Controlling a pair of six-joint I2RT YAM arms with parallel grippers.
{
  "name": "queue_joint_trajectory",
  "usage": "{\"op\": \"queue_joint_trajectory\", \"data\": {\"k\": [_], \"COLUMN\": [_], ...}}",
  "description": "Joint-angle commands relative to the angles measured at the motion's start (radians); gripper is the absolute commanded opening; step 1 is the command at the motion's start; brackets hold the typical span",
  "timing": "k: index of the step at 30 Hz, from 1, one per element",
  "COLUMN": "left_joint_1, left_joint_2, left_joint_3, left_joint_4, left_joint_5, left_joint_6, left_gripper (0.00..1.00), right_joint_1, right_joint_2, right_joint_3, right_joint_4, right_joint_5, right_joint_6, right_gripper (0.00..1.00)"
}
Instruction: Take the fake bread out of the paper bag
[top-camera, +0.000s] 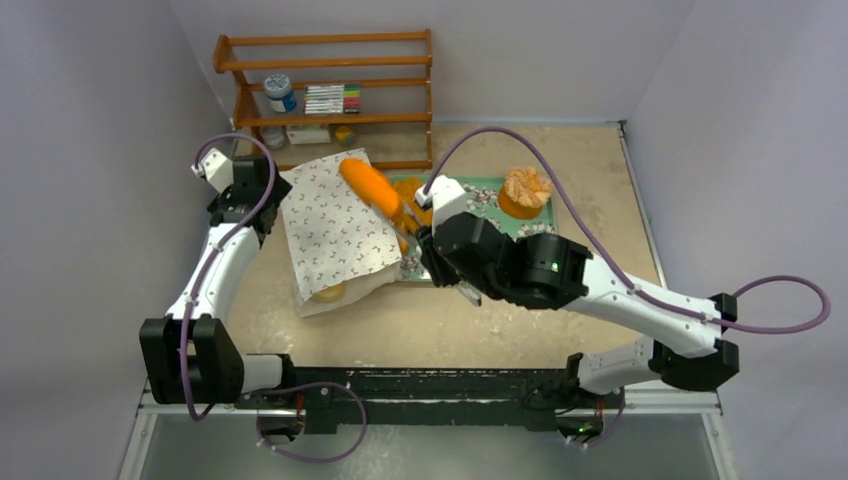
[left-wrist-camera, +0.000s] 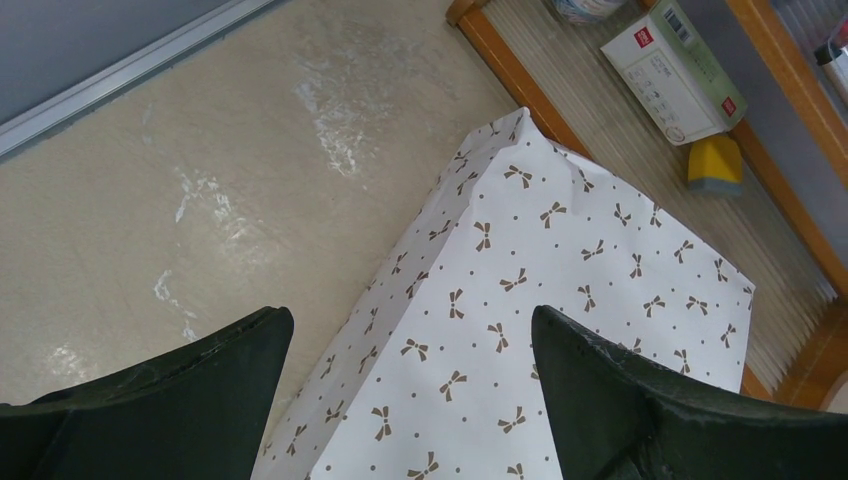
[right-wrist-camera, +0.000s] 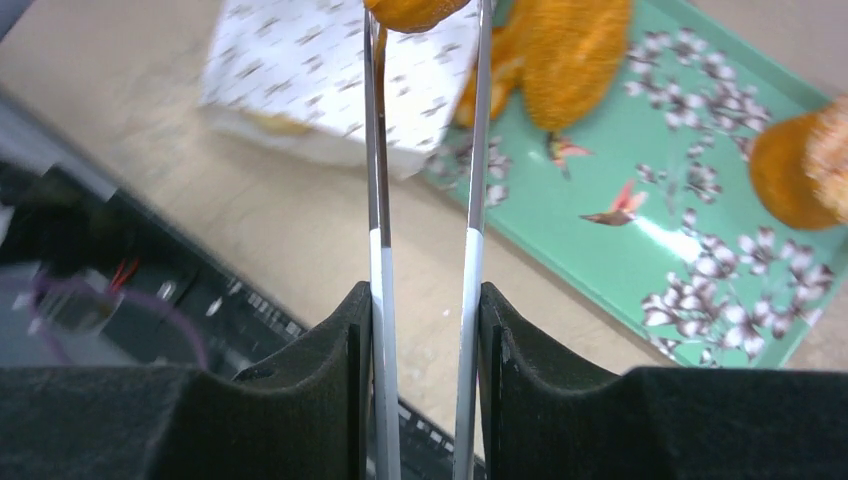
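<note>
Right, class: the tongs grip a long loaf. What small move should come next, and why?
Probably carry the long loaf rightwards and lower it onto the green tray: the tongs hold it out of the paper bag, beside bare tray.

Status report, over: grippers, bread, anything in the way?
Left gripper open, over paper bag. Right gripper shut on tongs, tongs pinching long loaf. One bread at bag mouth. No obstruction seen.
</note>
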Motion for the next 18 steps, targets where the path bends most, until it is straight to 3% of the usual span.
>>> {"op": "queue_joint_trajectory", "data": {"k": [1, 8, 18], "left_joint_1": [0.017, 0.026, 0.032], "left_joint_2": [-0.047, -0.077, -0.114], "left_joint_3": [0.031, 0.015, -0.025], "left_joint_4": [0.036, 0.033, 0.036], "left_joint_5": [0.046, 0.075, 0.097], "left_joint_6": [0.005, 0.013, 0.012], "left_gripper": [0.91, 0.91, 0.91], "right_joint_1": [-0.164, -0.363, -0.480], "right_joint_2": [-0.005, 0.004, 0.061], "right_joint_3": [-0.056, -0.193, -0.391], "right_joint_4": [0.142, 0.328, 0.483], "right_joint_5": [0.102, 0.031, -0.035], "right_joint_6": [0.033, 0.052, 0.125], "right_gripper": [0.00, 0.00, 0.00]}}
